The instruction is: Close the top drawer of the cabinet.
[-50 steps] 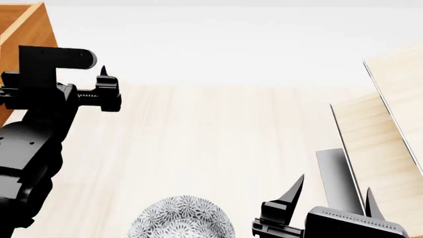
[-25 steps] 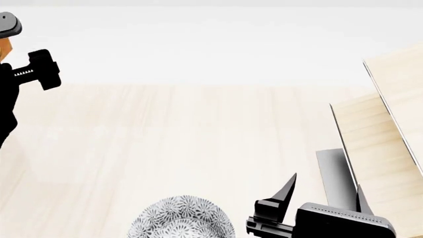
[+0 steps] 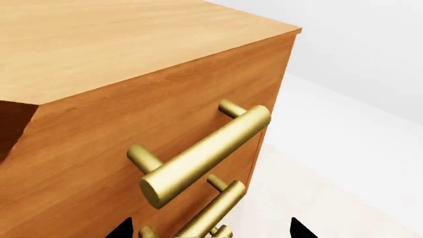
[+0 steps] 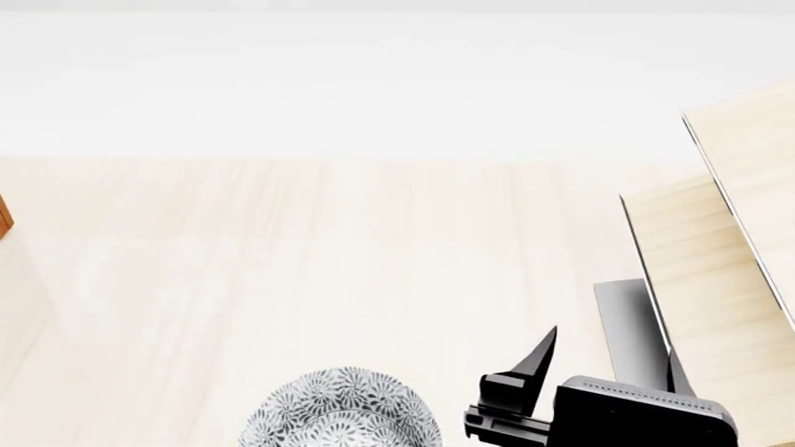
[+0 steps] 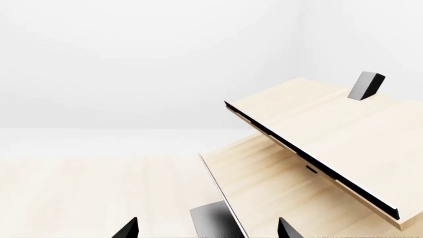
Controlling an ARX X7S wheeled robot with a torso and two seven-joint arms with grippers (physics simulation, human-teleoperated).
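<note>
In the left wrist view the orange-brown cabinet [image 3: 99, 44] fills most of the frame. The top drawer [image 3: 86, 163] shows its front, with the brass bar handle [image 3: 205, 151] close to the camera. A lower brass handle [image 3: 215, 210] shows beneath it. My left gripper [image 3: 210, 233] is open and empty; only its two black fingertips show, close in front of the drawer fronts. In the head view only a sliver of the cabinet [image 4: 4, 214] shows at the left edge, and my left arm is out of that view. My right gripper [image 4: 612, 358] is open and empty at the bottom right, and it also shows in the right wrist view [image 5: 208, 230].
A patterned grey bowl [image 4: 342, 414] sits on the pale wooden table [image 4: 372, 242] at the bottom centre. A pale plywood rack [image 4: 733, 214] on a dark grey base [image 4: 634, 326] stands at the right, just beyond my right gripper; it also shows in the right wrist view [image 5: 317, 129].
My left arm has swung left out of the head view. The orange-brown wood at that view's left edge has shrunk to a sliver. My right gripper has barely shifted.
</note>
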